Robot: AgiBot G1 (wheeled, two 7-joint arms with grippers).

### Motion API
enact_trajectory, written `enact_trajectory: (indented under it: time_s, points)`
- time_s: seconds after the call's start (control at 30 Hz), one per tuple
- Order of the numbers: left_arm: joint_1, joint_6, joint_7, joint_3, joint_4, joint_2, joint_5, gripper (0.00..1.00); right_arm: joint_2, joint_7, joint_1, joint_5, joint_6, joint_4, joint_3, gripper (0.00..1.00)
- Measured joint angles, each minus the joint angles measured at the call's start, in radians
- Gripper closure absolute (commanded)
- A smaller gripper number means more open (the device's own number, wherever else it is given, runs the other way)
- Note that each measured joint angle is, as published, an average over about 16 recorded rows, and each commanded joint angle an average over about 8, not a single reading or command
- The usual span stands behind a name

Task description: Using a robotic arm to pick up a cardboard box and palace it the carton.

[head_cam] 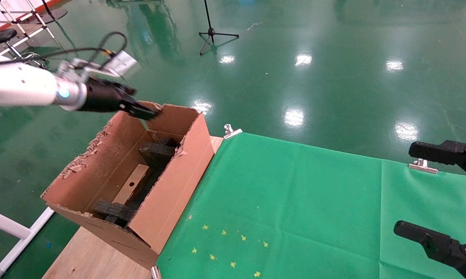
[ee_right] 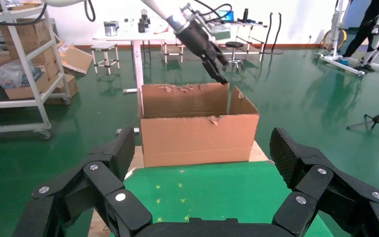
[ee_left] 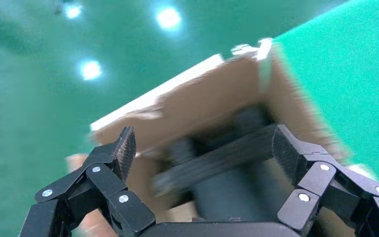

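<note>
Reaching over the carton [head_cam: 171,193], left gripper [head_cam: 140,110] empty, fingers spread, right gripper [head_cam: 442,193] agape.

The left gripper [ee_left: 202,148] hangs with its two black ribbed fingers [ee_left: 124,148] spread wide apart, nothing between them. Beyond the fingers, blurred, lies the open brown carton [ee_left: 212,98] with dark foam blocks [ee_left: 227,153] inside, beside a green cloth [ee_left: 355,59]. Lamp reflections shine on the green floor [ee_left: 24,123].
</note>
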Motion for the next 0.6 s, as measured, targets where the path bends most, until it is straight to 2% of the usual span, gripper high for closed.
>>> enact_trajectory:
  time_s: [0.6]
  points:
    - [0.233,0.169,0.151,-0.231,-0.21,-0.03,-0.291,0.0,0.0,0.0,0.0,0.0,0.0,0.0,0.0,0.0]
